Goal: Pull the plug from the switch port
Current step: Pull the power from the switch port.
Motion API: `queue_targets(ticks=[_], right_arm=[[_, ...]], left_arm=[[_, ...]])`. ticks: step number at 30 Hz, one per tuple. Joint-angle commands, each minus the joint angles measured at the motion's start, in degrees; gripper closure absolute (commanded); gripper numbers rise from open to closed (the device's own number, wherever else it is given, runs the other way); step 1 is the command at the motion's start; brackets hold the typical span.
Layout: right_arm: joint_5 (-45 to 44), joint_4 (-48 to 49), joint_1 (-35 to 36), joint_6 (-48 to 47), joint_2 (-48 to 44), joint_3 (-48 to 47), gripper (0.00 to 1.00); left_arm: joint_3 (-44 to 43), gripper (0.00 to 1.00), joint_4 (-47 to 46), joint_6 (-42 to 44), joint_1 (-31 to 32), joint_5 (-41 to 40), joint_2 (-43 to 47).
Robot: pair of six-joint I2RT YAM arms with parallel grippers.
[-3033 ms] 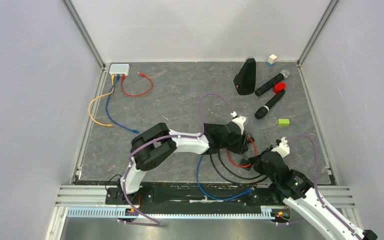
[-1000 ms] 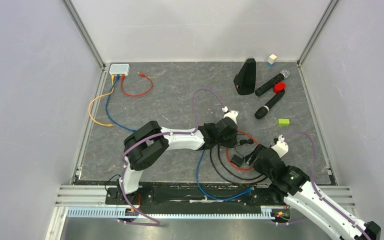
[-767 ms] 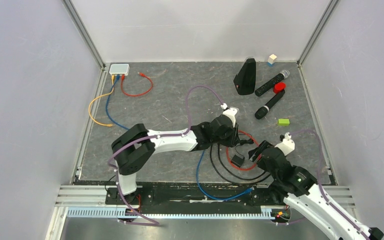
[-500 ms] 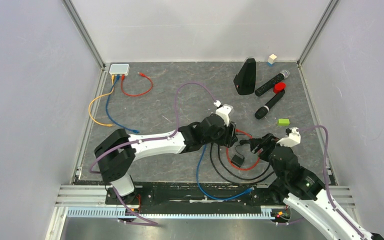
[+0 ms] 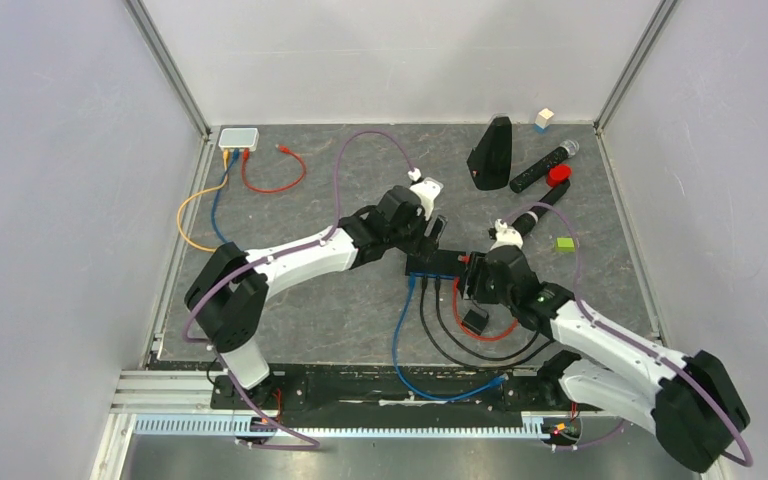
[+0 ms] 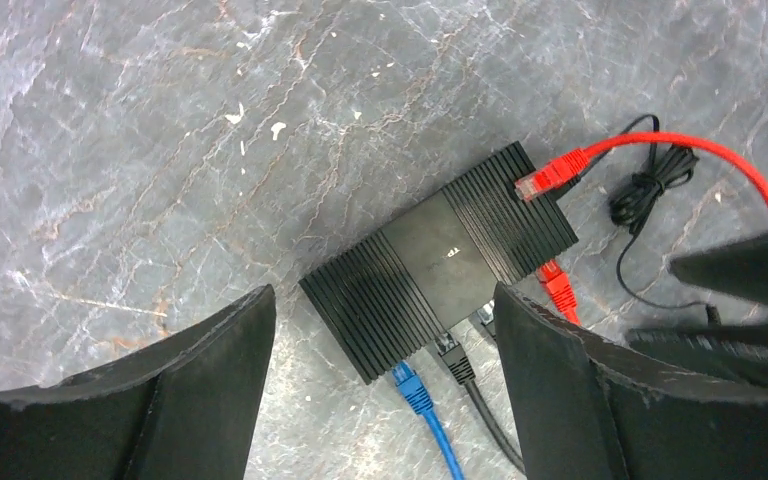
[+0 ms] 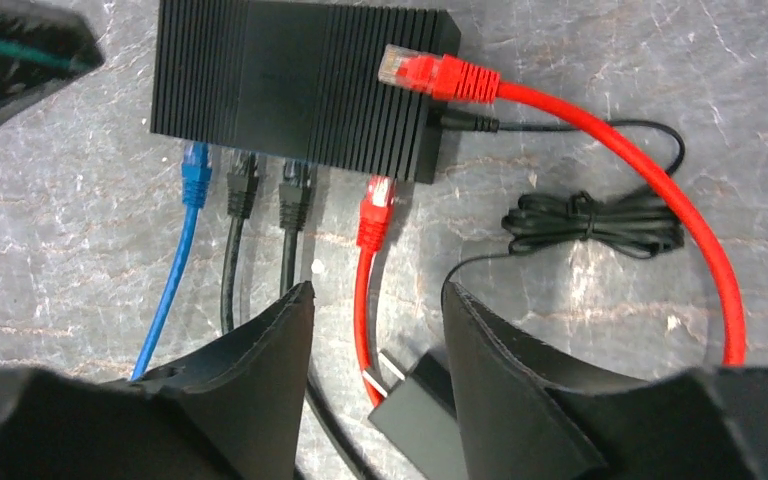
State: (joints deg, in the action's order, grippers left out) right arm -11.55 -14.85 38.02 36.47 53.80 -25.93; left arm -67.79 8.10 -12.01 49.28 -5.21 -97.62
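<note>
The black switch [image 5: 432,263] lies flat on the mat. Along its near edge a blue plug [image 7: 195,170], two black plugs [image 7: 243,185] and a red plug [image 7: 373,212] sit in ports. The red cable's other plug [image 7: 435,72] lies loose on top of the switch [image 7: 290,80]. My right gripper [image 7: 375,295] is open just behind the red plug, its cable running between the fingers untouched. My left gripper [image 6: 382,295] hangs open above the switch [image 6: 440,260], holding nothing. In the top view it [image 5: 432,232] is at the switch's far side, the right gripper [image 5: 470,280] at the near right.
A black power adapter [image 7: 415,400] and a coiled thin black cable [image 7: 590,220] lie by the right fingers. At the back left sits a white switch [image 5: 238,138] with orange, blue and red cables. Two microphones [image 5: 543,165], a black cone [image 5: 490,152] and a green block [image 5: 567,243] are at the back right.
My left gripper opened and drew back toward the far side, leaving the switch uncovered on the mat. My right gripper swung left to the plug side, its jaws widening somewhat.
</note>
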Motion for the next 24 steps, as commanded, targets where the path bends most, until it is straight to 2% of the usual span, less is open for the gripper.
queue_targets(ticks=[1,8,11,15,20,24], right_arm=[[7.77,10.35,-5.19,-4.9,5.22,-1.96,0.5],[11.37,17.08,-14.31,-5.54,10.4,1.27,0.52],[10.66,21.18,-17.04,-3.77,11.61,3.3,0.52],[9.12,23.7,-20.24,-0.93,14.19,4.33,0.52],[8.79,28.41,-22.41,3.29,16.01,6.25,0.53],[5.14,28.94,-23.54,7.21,13.51,7.48,0.52]], left_arm=[[-4.22,0.14,1.75,11.38,-1.37,4.8,-1.6],[-10.14,0.14,5.14,19.85,-2.42,12.21,-7.08],[-6.54,0.14,1.38,26.19,-2.28,17.98,-6.56],[-3.76,0.13,-2.37,29.76,-2.26,16.39,-5.71],[-5.34,0.13,-0.15,34.56,-1.78,15.04,-7.68],[-5.8,0.13,0.65,39.44,-1.34,15.93,-8.66]])
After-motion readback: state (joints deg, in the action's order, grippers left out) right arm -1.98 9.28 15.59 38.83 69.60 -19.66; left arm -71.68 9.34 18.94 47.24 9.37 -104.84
